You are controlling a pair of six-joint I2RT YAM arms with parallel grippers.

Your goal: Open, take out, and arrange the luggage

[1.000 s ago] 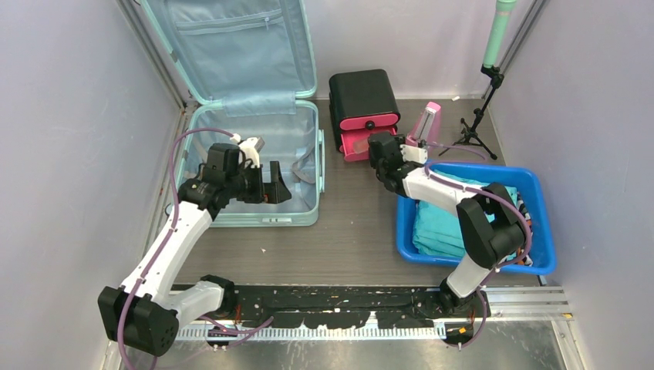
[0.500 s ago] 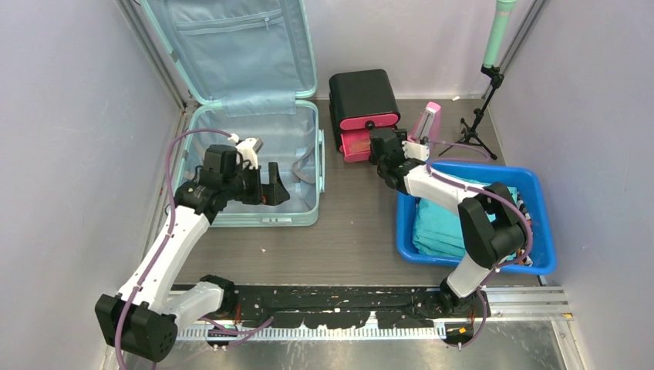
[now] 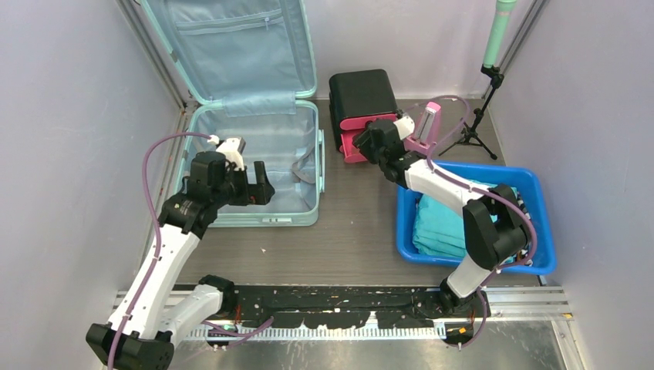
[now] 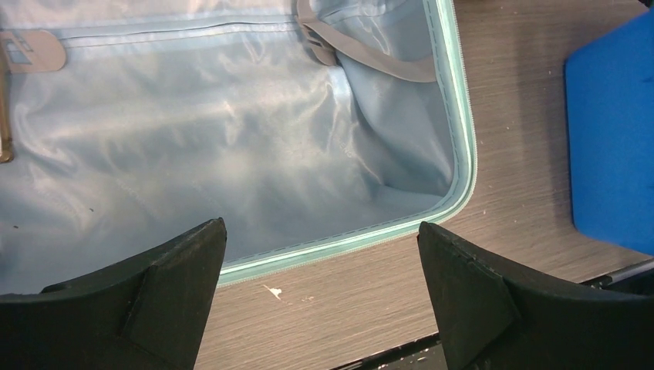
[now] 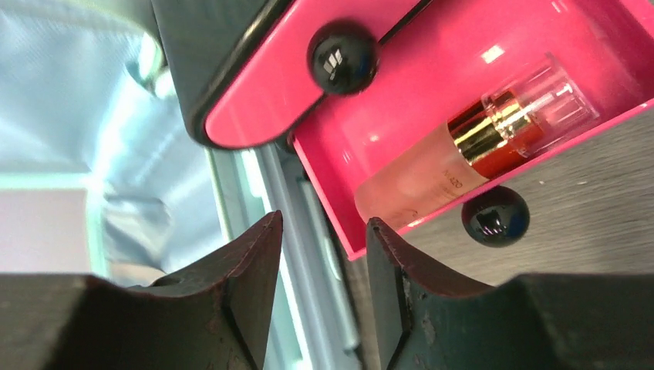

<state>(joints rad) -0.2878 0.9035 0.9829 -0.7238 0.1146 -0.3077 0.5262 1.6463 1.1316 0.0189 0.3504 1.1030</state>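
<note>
Luggage (image 3: 281, 142) lay open on the left of the table (image 3: 347, 239), its pale green base shell flat and showing blue lining. Nearest, the left gripper (image 4: 320, 254) hovered over the shell's near right corner, its jaws spread wide and holding nothing, the rim and lining below them. To the right, well apart from the case, a blue tub (image 3: 542, 231) held folded teal cloth (image 3: 436, 227). Farther back, the right gripper (image 5: 324, 231) reached toward a black drawer box (image 3: 361, 91), its jaws only a narrow gap apart and pointed at the near corner of a pulled-out pink drawer (image 5: 416, 92); whether they touched it could not be told. A clear bottle (image 5: 470, 150) with a gold collar lay in that drawer. Farthest, the case's lid stood raised against the back wall, zip pocket facing forward, and a tripod (image 3: 472, 127) stood in the right corner.
</note>
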